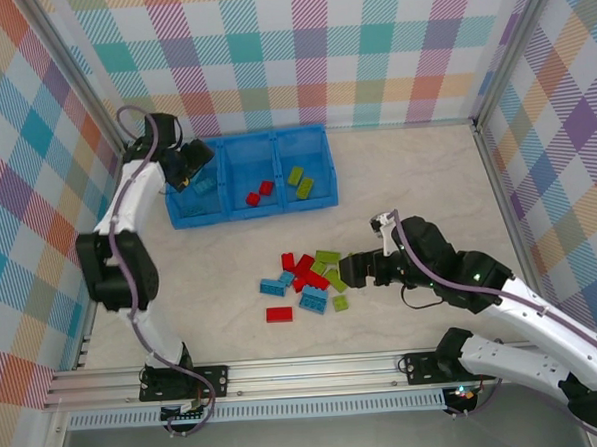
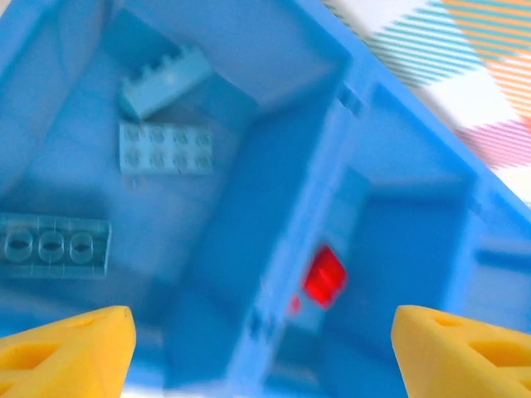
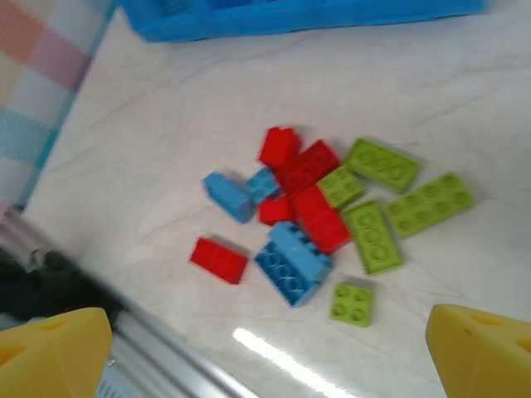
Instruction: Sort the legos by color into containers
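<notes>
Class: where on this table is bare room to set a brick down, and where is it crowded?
Bare table lies right of the tray and in the strip between tray and brick pile. Crowded: the pile itself, beside the right gripper.

One tray (image 1: 278, 214) had three compartments (image 1: 240, 161), holding three blue bricks (image 2: 166, 149), two red bricks (image 1: 266, 187) and two green bricks (image 1: 305, 188); five loose green bricks (image 3: 373, 236) lay outside.

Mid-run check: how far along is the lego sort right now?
Done: three light blue bricks, two red bricks and some green bricks sit in separate compartments of the tray. In hand: nothing; the left gripper hangs open over the light blue ones, the right gripper open by the pile. Left: that mixed pile of over ten bricks.
</notes>
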Tool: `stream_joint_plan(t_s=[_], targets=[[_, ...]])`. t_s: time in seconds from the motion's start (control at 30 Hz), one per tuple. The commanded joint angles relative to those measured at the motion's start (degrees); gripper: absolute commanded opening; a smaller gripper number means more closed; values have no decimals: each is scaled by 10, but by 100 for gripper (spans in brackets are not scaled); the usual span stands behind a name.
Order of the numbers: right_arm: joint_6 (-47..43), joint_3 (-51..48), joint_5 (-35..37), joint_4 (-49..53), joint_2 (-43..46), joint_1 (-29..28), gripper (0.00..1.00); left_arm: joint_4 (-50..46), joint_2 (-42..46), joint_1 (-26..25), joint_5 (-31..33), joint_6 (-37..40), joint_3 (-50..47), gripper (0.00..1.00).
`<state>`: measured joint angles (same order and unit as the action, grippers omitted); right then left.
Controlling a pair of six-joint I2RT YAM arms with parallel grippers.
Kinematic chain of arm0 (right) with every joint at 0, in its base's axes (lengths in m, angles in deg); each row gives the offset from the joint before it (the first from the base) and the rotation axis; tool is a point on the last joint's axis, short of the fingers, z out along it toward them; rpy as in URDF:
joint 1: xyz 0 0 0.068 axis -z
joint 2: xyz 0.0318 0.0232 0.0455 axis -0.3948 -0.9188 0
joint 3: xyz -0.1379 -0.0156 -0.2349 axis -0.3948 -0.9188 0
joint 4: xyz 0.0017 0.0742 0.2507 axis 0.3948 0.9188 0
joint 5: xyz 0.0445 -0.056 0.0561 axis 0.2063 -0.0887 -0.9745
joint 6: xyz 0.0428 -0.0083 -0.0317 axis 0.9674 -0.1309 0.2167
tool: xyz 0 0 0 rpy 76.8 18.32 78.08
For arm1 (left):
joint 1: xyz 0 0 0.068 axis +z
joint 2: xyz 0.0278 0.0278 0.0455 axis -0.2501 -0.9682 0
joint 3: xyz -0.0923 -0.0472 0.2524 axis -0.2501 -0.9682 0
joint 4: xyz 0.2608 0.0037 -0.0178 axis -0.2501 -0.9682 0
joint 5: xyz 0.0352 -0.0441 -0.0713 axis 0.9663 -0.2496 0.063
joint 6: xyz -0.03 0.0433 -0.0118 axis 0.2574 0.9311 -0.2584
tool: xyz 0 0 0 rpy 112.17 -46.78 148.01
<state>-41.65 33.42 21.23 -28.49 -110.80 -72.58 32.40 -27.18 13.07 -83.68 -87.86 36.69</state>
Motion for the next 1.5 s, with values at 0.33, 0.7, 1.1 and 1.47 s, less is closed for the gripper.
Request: stream_joint_plan(t_s=[0.33,0.7,1.1,1.47], targets=[[107,-40,3,-82,-214,96,96,-69,396,-359,-26,341,-161,90],[229,-31,30,-199,-394,109,88,-44,489,-438,-89,469,-327,100],[261,-23,45,-178,-467,106,53,-57,457,-438,-18,475,-343,100],[246,-88,41,-191,-330,104,27,-46,473,-439,-24,490,-360,100]])
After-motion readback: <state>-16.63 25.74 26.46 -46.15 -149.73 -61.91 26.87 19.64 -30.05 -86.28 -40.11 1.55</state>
